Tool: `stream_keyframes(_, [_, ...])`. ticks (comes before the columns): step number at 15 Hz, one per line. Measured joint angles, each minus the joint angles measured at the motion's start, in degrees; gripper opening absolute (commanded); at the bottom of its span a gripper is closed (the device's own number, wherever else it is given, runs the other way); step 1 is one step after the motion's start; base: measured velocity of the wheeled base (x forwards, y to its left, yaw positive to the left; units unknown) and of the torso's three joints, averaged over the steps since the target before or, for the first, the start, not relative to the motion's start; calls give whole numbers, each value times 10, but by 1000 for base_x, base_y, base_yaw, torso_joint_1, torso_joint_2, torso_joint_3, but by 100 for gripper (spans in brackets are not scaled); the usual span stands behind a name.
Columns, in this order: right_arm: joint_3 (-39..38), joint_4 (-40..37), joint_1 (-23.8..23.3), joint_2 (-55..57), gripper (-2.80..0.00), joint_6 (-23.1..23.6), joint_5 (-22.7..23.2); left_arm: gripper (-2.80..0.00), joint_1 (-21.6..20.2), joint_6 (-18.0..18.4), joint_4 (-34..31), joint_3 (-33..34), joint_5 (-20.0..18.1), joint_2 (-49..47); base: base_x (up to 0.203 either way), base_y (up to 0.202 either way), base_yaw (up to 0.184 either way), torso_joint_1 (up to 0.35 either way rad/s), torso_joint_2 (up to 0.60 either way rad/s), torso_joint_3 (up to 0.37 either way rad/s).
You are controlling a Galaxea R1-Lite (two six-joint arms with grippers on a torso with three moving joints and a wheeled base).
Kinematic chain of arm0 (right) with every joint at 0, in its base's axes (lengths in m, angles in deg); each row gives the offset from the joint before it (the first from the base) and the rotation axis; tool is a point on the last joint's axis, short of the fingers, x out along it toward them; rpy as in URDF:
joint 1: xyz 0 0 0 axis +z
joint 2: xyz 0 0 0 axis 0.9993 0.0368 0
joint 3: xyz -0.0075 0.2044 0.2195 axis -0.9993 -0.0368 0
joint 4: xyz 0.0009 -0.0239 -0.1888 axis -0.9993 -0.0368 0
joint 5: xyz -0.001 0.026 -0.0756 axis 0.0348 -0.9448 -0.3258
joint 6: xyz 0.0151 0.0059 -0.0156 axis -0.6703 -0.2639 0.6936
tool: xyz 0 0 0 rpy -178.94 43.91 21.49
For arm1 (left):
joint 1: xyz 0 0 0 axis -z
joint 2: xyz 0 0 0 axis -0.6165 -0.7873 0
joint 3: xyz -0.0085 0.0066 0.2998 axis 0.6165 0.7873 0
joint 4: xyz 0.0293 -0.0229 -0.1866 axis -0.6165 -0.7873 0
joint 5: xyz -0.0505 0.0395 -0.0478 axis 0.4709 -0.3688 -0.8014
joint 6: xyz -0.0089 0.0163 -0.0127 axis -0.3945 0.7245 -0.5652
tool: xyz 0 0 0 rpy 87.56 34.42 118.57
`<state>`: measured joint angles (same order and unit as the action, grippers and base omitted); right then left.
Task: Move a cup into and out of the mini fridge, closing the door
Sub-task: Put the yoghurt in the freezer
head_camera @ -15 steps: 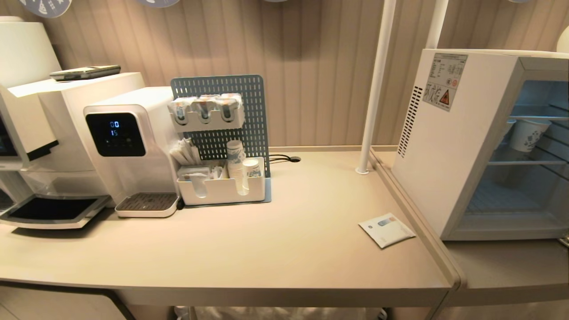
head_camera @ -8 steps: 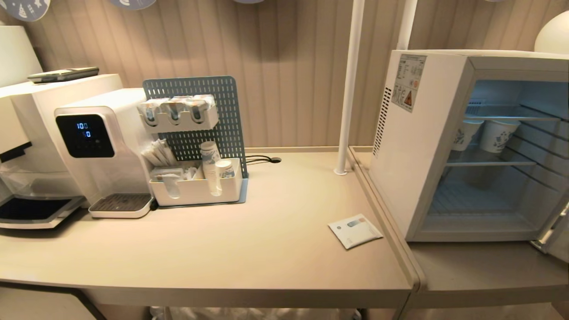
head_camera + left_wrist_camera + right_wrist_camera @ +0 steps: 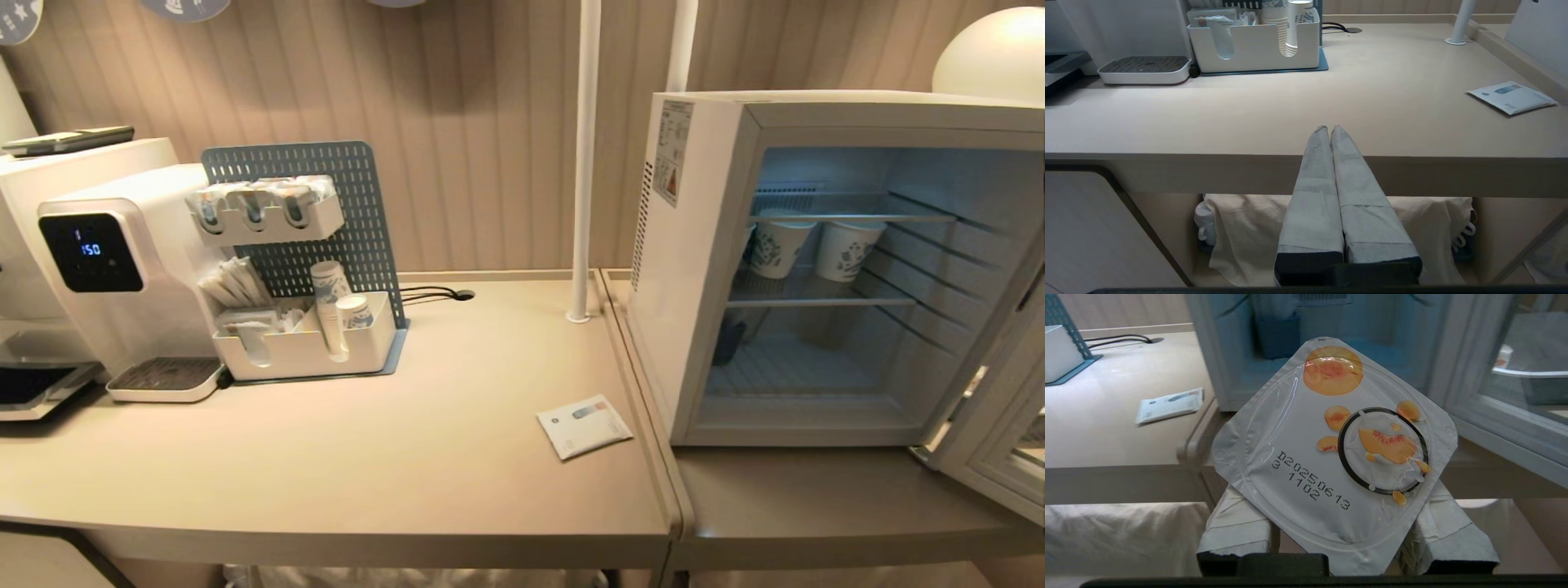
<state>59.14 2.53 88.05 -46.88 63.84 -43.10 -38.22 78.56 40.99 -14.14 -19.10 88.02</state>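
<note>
The right claw [image 3: 1339,539] grips the cup [image 3: 1331,457] before the open mini fridge [image 3: 694,269], below the surface [image 3: 408,457] edge; the door [image 3: 996,425] is swung wide. Loading, retrieval and closing all remain, it seems. The cup's foil lid faces the wrist camera, so its short axis probably runs roughly level. The left claw [image 3: 1329,130] is clenched empty, parked low.
</note>
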Motion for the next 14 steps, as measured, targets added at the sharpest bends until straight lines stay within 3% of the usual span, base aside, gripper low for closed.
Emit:
stream_keyframes(8, [0,0,0,0,-280,0,0,-280,-1,0,0,0,0,0,0,-178,-1,4,2,3])
stream_keyframes(14, [0,0,0,0,-280,0,0,-280,0,0,0,0,0,0,21,0,0,0,-2,0])
